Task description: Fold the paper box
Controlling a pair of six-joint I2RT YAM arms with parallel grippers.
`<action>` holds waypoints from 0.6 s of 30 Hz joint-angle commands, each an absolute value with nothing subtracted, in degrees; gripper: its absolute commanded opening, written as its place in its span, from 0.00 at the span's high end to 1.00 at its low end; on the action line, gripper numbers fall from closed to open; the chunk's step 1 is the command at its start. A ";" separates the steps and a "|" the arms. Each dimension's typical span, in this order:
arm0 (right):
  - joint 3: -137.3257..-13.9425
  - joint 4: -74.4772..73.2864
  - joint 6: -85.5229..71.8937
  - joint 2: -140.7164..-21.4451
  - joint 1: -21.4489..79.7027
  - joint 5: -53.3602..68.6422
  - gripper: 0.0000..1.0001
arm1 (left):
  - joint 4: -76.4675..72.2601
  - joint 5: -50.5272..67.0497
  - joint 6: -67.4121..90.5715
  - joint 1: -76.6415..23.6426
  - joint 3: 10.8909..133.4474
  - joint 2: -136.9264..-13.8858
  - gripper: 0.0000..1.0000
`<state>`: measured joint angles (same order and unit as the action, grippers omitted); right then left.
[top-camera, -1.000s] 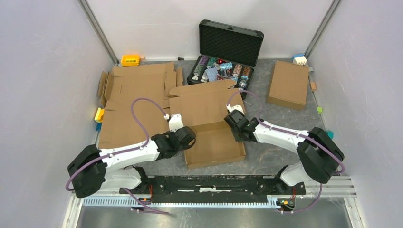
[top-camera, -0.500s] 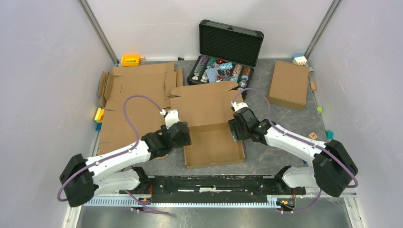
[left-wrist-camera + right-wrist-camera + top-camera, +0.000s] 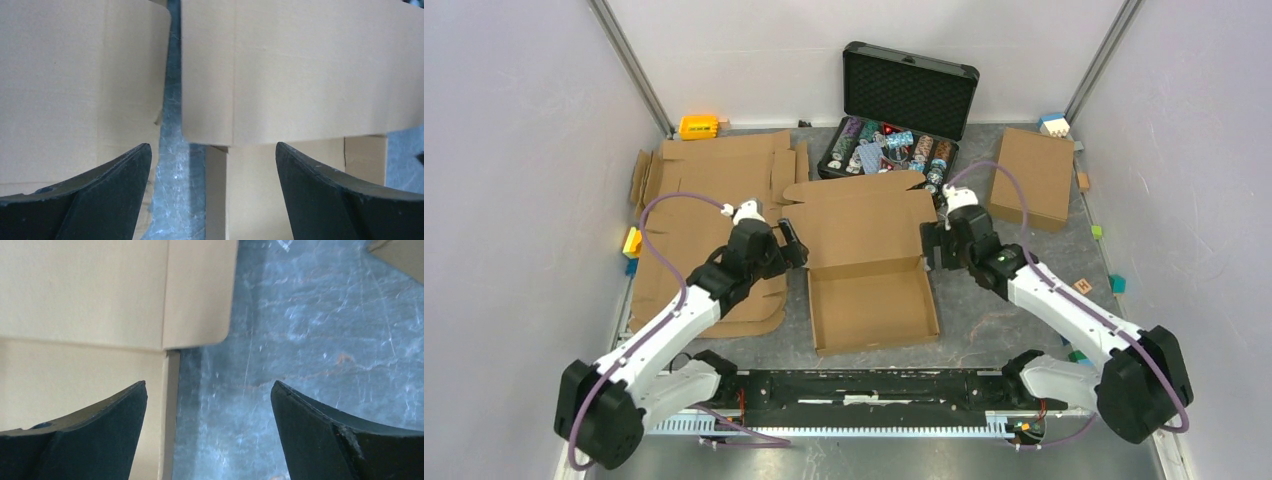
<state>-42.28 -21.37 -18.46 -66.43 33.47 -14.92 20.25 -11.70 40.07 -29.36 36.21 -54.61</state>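
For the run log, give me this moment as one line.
brown corrugated cardboard box: tray formed, lid open | left gripper: open, at lid's left edge | right gripper: open, at lid's right edge

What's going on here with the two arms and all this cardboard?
Two robot arms are folding a brown paper box. Its tray already has its walls standing, and the lid lies open behind it. The left gripper and the right gripper sit at the lid's two side edges, one on each side. Both are open and holding nothing.
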 commanded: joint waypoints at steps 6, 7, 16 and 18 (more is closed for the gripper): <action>-49.33 -10.33 -13.78 -74.12 19.03 8.21 0.02 | 11.62 -6.49 37.80 -22.44 44.19 -67.49 0.00; -50.79 -10.33 -13.76 -76.24 18.09 10.59 0.02 | 10.77 -6.44 37.58 -21.92 45.00 -68.39 0.00; -61.78 -6.32 -17.73 -90.58 10.95 20.10 0.05 | 8.06 -0.29 36.54 -13.65 51.44 -78.95 0.04; -64.39 -6.41 -17.73 -93.85 10.75 20.64 0.06 | 7.97 1.35 36.14 -12.81 52.63 -81.35 0.07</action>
